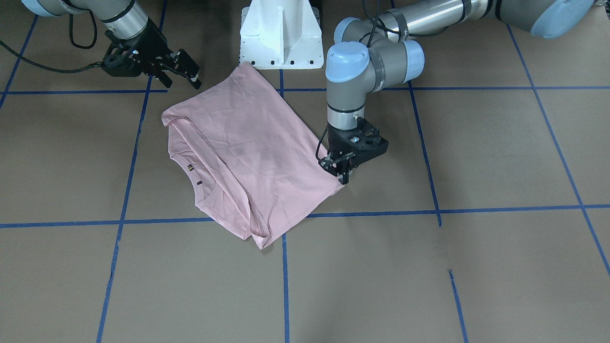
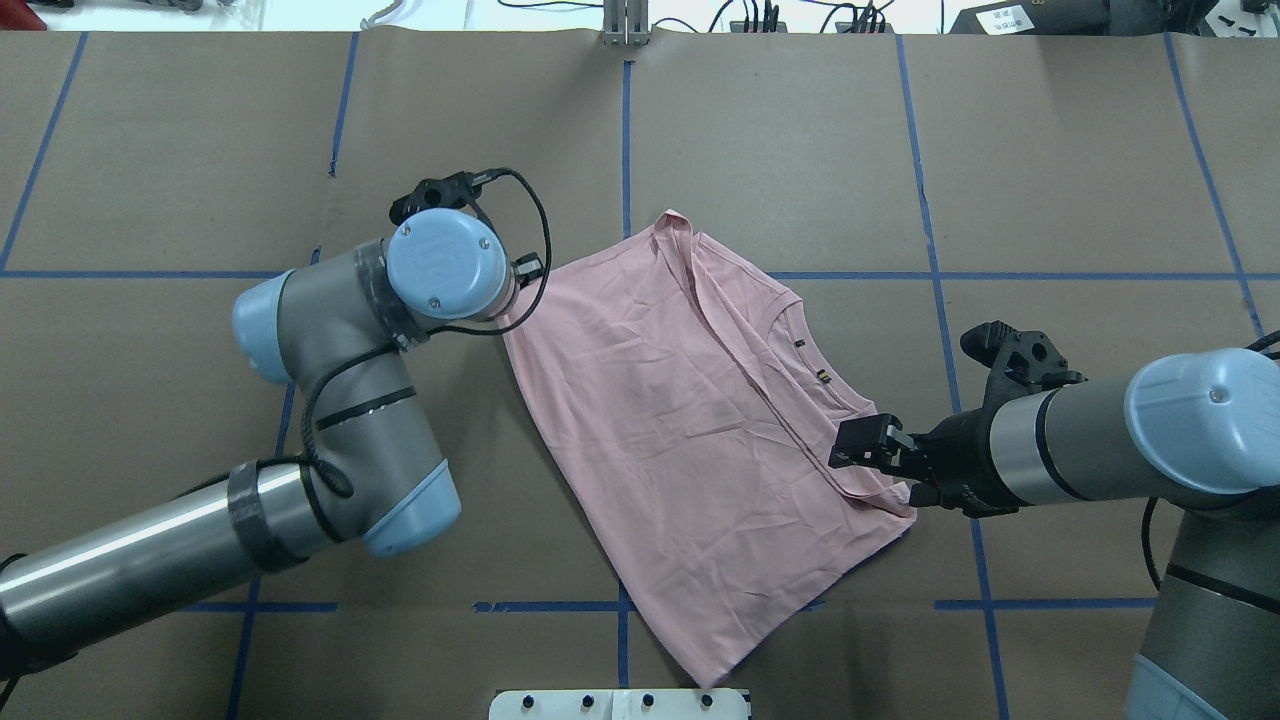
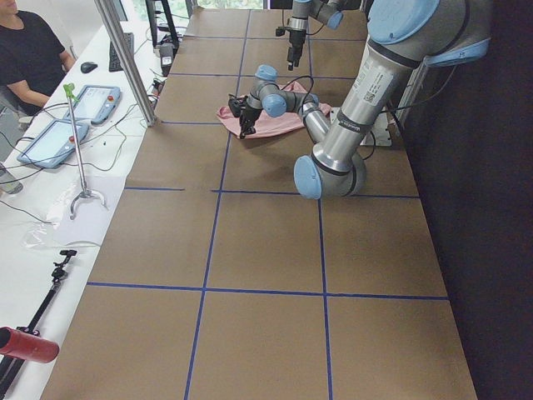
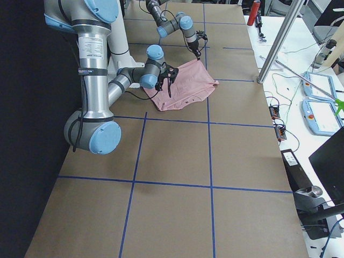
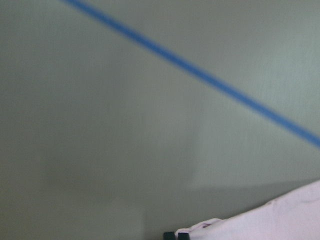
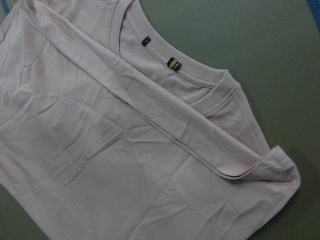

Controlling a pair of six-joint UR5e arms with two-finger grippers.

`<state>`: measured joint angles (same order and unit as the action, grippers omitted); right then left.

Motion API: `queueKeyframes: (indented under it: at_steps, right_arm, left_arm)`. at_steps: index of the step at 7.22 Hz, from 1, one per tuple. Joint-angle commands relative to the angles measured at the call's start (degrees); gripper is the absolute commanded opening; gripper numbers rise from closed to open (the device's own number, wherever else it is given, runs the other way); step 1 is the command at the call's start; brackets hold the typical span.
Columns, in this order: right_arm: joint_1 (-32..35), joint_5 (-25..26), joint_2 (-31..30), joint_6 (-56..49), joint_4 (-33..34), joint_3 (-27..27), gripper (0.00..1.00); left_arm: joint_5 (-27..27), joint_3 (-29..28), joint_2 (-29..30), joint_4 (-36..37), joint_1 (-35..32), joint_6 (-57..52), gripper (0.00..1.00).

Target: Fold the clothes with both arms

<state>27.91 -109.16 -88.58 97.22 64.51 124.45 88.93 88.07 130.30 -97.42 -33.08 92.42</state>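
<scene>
— Brown paper covers the table [image 1: 476, 143], marked into squares with blue tape [image 1: 429, 209]. What lies on it?

— One pale pink T-shirt [image 1: 257, 147], folded over on itself, plain side up and lightly creased. It lies flat near the table's middle, across a tape crossing, with one corner just in front of the white pedestal base [image 1: 281, 38].

— Any detail on the cloth?

— Its ribbed round collar [image 6: 200, 87] shows along one side, beside a long diagonal fold edge. Inside the collar sit a small dark tag [image 6: 145, 41] and a yellow-striped tag [image 6: 173, 63].

— And the arms?

— Pointing down at a slant, the left gripper [image 1: 344, 177] meets the shirt's corner on the side away from the collar. Its jaws are narrow, with cloth pinched at the fingertips [image 5: 183, 235]. Raised near the collar-side edge, the right gripper [image 1: 178, 81] has its jaws spread wide and holds nothing.
</scene>
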Motion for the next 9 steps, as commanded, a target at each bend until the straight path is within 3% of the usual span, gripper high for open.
queueKeyframes:
  at_steps: [1, 3, 6, 9]
  right_arm:
    - [0.48, 0.0, 1.12, -0.01, 0.0, -0.34, 1.0]
    - [0.74, 0.09, 2.26, -0.1, 0.0, -2.0, 1.0]
    - [1.36, 0.09, 2.62, -1.16, 0.0, -2.8, 1.0]
    - [1.8, 1.13, 5.52, -1.51, -0.09, -5.88, 1.0]
  left_arm:
    - [-0.78, -10.93, 5.3, -8.52, -4.87, -6.61, 0.0]
    - [-1.91, -22.1, 10.65, -17.94, -6.29, -8.56, 0.0]
    - [-6.21, -32.93, 14.89, -29.64, -6.29, -12.16, 0.0]
    - [-6.84, -36.39, 16.04, -32.22, -6.47, -14.54, 0.0]
